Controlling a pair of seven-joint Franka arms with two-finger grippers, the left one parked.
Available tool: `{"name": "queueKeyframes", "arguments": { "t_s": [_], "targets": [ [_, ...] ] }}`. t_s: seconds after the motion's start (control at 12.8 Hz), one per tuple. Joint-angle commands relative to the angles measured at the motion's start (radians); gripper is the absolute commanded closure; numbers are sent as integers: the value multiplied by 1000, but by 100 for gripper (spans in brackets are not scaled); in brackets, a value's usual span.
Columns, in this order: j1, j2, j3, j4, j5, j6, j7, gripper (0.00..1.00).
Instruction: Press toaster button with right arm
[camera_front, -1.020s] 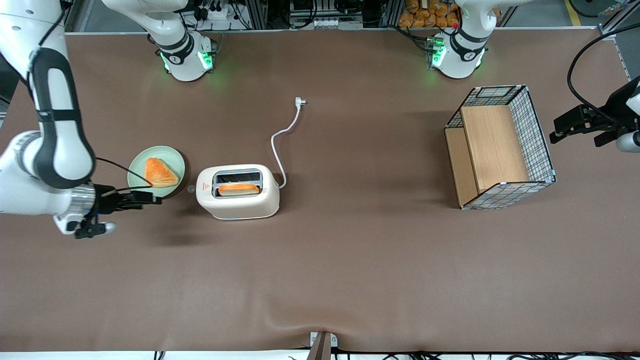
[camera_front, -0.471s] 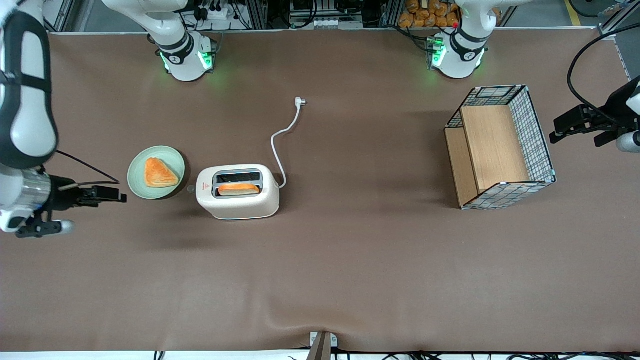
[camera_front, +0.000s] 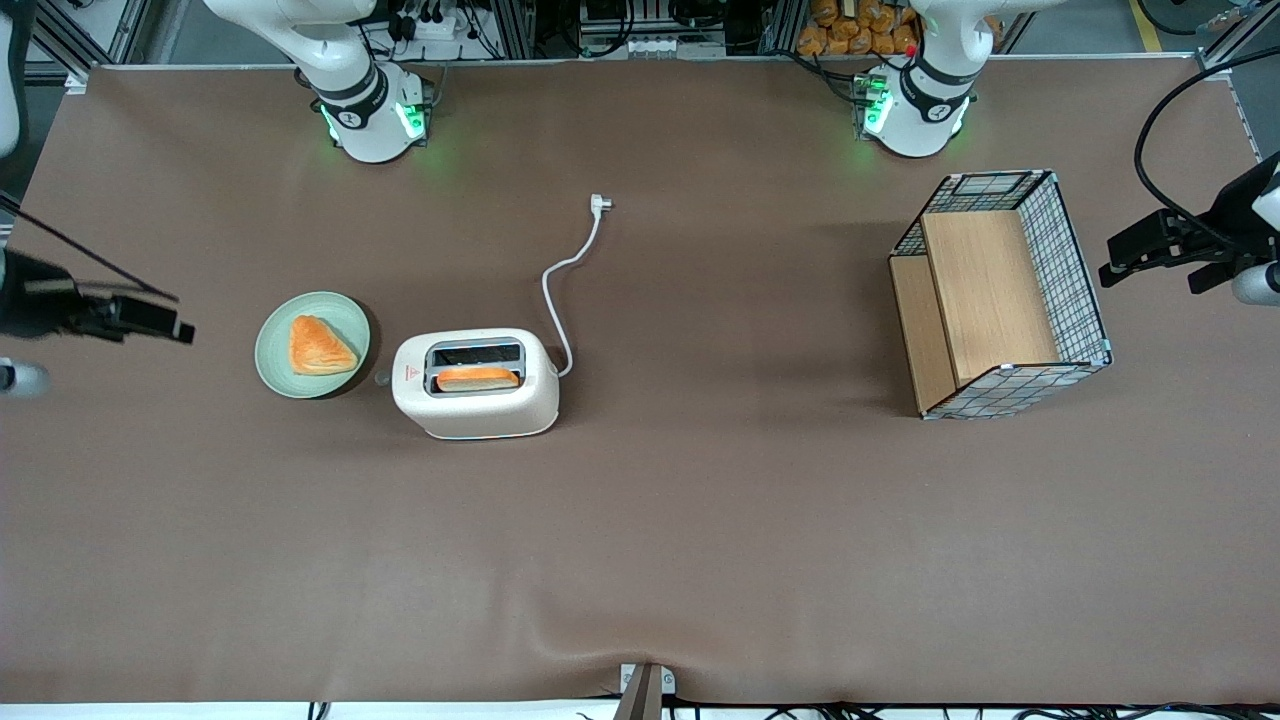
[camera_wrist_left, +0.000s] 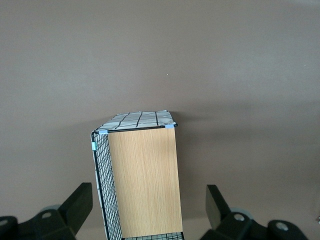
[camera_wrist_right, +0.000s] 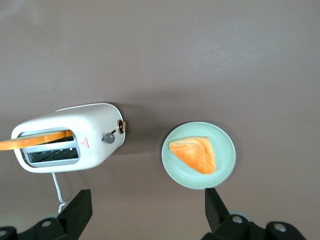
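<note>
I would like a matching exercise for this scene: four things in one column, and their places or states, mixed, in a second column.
Things:
1. toaster
2. green plate
3. wire basket
4. gripper

Places or states:
A. toward the parked arm's end of the table
B. open, raised, apart from the toaster, toward the working arm's end
C. holds a triangular pastry
D. one bread slice in a slot

Pairs: 1-D, 2-C, 3-A, 4-B

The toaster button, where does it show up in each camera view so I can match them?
Front view: toaster button sticks out of the toaster toward the green plate; gripper off toward the working arm's end, open.
Right wrist view: button, facing the plate.
Left wrist view: not in it.
Shared landmark: the plate.
</note>
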Motion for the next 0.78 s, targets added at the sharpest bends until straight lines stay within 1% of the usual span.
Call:
{"name": "queueKeyframes", "arguments": {
  "t_s": [0.0,0.16,0.24,0.71],
  "targets": [
    [-9,-125,39,-102,-64,9,64,0],
    [-9,-162,48,-102,-121,11,52,0],
    [-9,-171,57,-101,-129,3,50,0],
    [-27,-153,56,-55,-133,9,44,0]
  ]
}}
